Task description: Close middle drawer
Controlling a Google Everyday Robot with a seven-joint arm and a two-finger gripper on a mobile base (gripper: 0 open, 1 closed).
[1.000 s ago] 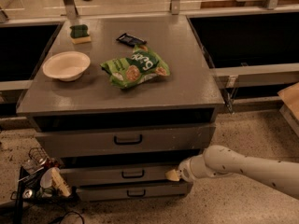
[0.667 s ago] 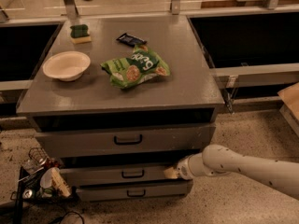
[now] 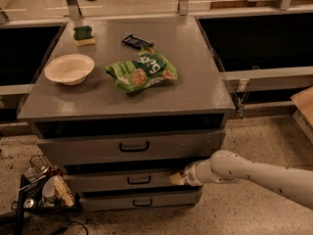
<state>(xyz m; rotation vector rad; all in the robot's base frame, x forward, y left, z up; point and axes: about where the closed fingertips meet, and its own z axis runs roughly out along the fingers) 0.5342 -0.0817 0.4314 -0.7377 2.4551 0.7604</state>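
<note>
The middle drawer (image 3: pixel 107 181) is a low grey front with a small black bar handle (image 3: pixel 139 180) at its centre. It sits in the grey cabinet between the taller top drawer (image 3: pixel 88 150) and the bottom drawer (image 3: pixel 112 201), and stands out slightly in front of the bottom one. My gripper (image 3: pixel 177 178) is at the end of the white arm (image 3: pixel 254 173), which reaches in from the right. The gripper's tip is against the right part of the middle drawer's front, right of the handle.
On the cabinet top (image 3: pixel 195 82) lie a white bowl (image 3: pixel 69 68), a green chip bag (image 3: pixel 142 72), a green sponge (image 3: pixel 84 35) and a dark snack bar (image 3: pixel 137 41). A wire basket of clutter (image 3: pixel 41 187) stands on the floor at left. A wooden box edge (image 3: pixel 304 106) is at right.
My gripper and arm have edged a little to the left along the middle drawer's front. The objects on top have not moved.
</note>
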